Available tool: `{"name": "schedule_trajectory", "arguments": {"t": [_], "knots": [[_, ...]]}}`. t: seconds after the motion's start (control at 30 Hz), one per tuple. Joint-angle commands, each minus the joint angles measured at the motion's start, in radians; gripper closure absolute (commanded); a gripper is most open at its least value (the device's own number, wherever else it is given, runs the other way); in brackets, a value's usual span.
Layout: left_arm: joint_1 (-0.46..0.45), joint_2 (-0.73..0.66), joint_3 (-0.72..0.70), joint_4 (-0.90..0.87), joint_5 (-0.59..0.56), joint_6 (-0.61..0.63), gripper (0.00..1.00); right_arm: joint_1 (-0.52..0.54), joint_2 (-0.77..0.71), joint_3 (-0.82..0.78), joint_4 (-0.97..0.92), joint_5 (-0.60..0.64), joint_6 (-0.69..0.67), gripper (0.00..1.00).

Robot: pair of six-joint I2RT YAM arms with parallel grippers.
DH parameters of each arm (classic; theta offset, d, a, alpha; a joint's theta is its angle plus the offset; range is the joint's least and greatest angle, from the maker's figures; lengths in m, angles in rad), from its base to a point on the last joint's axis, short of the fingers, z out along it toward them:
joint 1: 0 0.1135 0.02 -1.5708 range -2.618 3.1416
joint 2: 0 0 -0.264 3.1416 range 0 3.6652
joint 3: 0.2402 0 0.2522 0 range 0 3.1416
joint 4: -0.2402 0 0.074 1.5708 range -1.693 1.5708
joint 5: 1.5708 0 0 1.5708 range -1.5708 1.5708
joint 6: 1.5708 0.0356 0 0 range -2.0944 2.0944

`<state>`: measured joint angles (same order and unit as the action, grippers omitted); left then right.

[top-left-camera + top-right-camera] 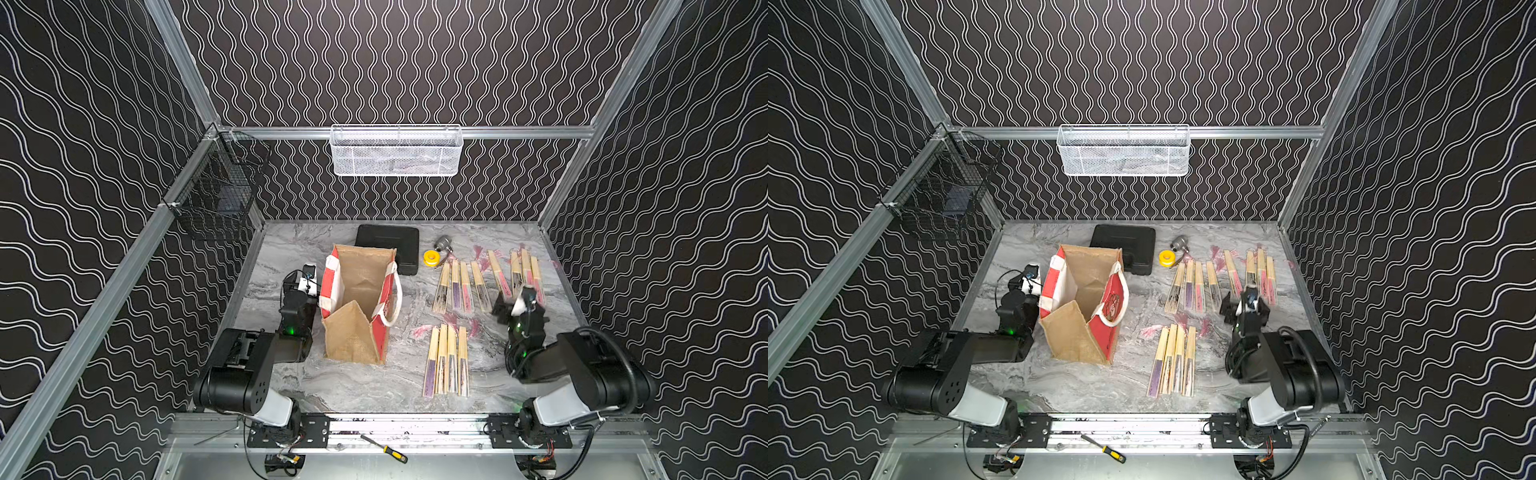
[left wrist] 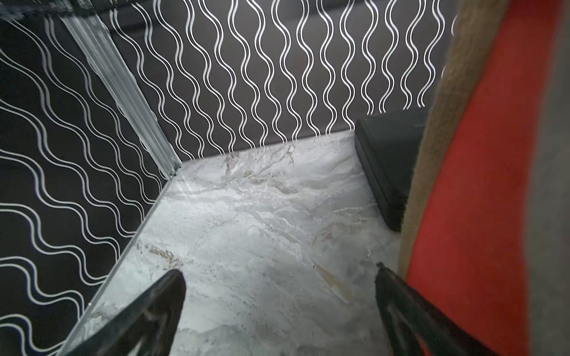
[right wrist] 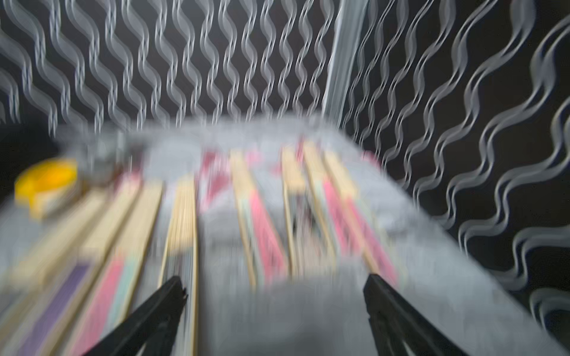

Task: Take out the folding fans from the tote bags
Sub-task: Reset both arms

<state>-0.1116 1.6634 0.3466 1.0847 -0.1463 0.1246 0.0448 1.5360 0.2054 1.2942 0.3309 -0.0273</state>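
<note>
The tote bag (image 1: 353, 340) (image 1: 1075, 336) stands open left of centre, tan jute with red-and-white sides; only its tan bottom shows inside. The folding fans lie closed on the table to its right: a far row (image 1: 457, 286) (image 1: 1196, 284) and a near group (image 1: 446, 361) (image 1: 1173, 361). My left gripper (image 1: 308, 279) (image 2: 279, 271) is open just outside the bag's red left side (image 2: 478, 185), over bare tabletop. My right gripper (image 1: 517, 297) (image 3: 274, 279) is open and empty at the near ends of the far-row fans (image 3: 259, 215), in a motion-blurred view.
A flat black case (image 1: 388, 245) lies behind the bag, with a yellow tape roll (image 1: 430, 257) and a grey metal part (image 1: 444, 242) beside it. A white mesh basket (image 1: 395, 149) and a black wire basket (image 1: 216, 191) hang on the walls. A yellow-handled screwdriver (image 1: 384, 449) rests on the front rail.
</note>
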Motion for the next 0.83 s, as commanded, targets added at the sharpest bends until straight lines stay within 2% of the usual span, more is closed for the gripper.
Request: {"name": "schedule_trajectory", "arguments": {"t": [0.0, 0.03, 0.2, 0.3, 0.4, 0.73, 0.8], "knots": [[0.022, -0.001, 0.025, -0.059, 0.010, -0.047, 0.01, -0.102, 0.012, 0.062, -0.122, -0.211, 0.071, 0.04], [0.023, 0.001, 0.024, -0.051, 0.008, -0.045, 0.01, -0.107, -0.003, 0.069, -0.161, -0.216, 0.075, 0.00], [0.022, -0.001, 0.022, -0.050, 0.007, -0.045, 0.01, -0.103, 0.007, 0.034, -0.066, -0.210, 0.062, 0.00], [0.023, 0.000, 0.022, -0.048, 0.007, -0.045, 0.01, -0.100, -0.004, 0.058, -0.136, -0.205, 0.060, 0.00], [0.023, 0.001, 0.022, -0.046, 0.007, -0.045, 0.01, -0.097, 0.005, 0.057, -0.109, -0.241, 0.039, 0.00], [0.023, -0.001, 0.022, -0.048, 0.007, -0.044, 0.01, -0.099, 0.012, 0.075, -0.143, -0.248, 0.046, 0.00], [0.023, -0.001, 0.015, -0.036, -0.005, -0.044, 0.01, -0.081, -0.010, 0.037, -0.100, -0.189, 0.038, 0.00]]}}
